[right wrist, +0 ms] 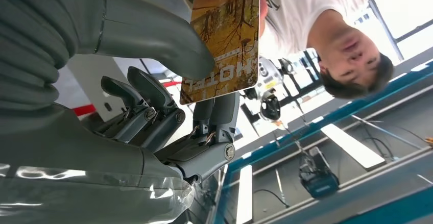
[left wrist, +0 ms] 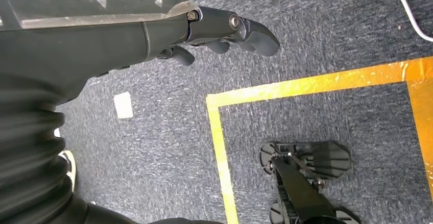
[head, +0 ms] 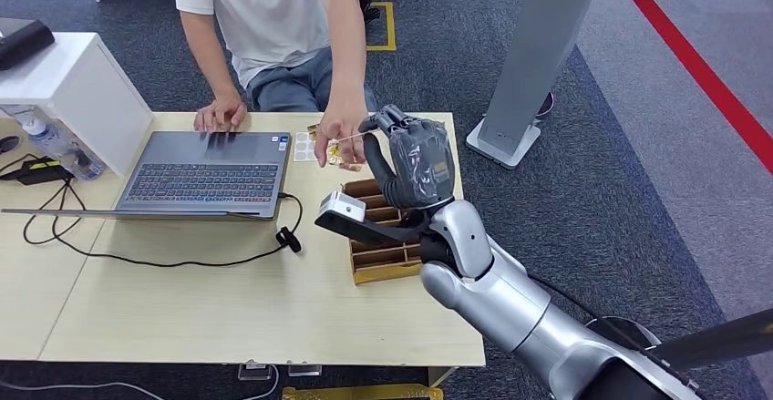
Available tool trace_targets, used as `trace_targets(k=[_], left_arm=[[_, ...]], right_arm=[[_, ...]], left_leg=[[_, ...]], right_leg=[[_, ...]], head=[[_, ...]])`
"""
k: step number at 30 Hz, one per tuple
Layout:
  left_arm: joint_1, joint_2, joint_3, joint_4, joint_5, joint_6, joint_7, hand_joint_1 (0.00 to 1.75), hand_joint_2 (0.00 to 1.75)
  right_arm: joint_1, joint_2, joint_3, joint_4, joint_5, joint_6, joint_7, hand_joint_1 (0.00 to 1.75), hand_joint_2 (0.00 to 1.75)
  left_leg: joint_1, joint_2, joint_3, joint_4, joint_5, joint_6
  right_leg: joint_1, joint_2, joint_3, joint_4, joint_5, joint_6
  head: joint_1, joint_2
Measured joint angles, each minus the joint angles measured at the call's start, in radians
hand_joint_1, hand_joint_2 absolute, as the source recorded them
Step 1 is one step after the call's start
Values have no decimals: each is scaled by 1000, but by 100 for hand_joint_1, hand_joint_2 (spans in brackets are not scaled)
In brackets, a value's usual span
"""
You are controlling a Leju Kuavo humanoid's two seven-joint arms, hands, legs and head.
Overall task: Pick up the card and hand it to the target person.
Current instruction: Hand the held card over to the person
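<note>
The card (right wrist: 224, 40) — yellow-brown, printed with trees and the word HOTEL — is pinched between the thick grey thumb (right wrist: 153, 38) and the darker fingers (right wrist: 217, 114) of the right hand (head: 415, 158), which is raised above the far right part of the wooden table (head: 228, 309). In the head view the card (head: 351, 136) is seen edge-on as a thin pale line, and its far end is gripped by the person's hand (head: 342, 136), so the card is held from both sides at once. The person, in a white T-shirt (head: 264, 8), is seated behind the table, the other hand resting on the open laptop (head: 205, 177). A wooden compartment tray (head: 378, 254) lies on the table just under the right arm, and a black cable (head: 164, 259) is looped across the tabletop. The left hand (left wrist: 219, 30) is hung above dark carpet (left wrist: 316, 40) marked with yellow tape (left wrist: 306, 86) — its fingers are extended and nothing is held in them.
</note>
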Motion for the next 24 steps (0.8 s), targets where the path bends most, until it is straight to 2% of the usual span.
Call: trace_targets(k=[6,10,14,17,24], left_arm=[[0,-2,0,0,-6,1,-3,0,175],[0,-2,-1,0,-7,0,-11,0,175],[-1,-2,-1,0,-8,-1,-15,0,0],[-1,-2,-1,0,-1,6,-17,0,0],[-1,-1,-1,0,19,19,-3,0,0]], right_arm=[[56,30,-95,1,62,-1,-110,171,175],[79,51,-154,13,66,-1,-126,2,175],[91,58,-172,31,34,-1,-122,0,175],[94,63,-172,48,-63,0,-131,0,175],[97,64,-155,77,-515,43,-213,0,175]], left_leg=[[0,0,0,0,0,0],[0,0,0,0,0,0],[0,0,0,0,0,0],[0,0,0,0,0,0],[0,0,0,0,0,0]], right_leg=[[0,0,0,0,0,0],[0,0,0,0,0,0],[0,0,0,0,0,0],[0,0,0,0,0,0],[0,0,0,0,0,0]], head=[[-2,0],[-1,0],[0,0],[0,0],[-2,0]])
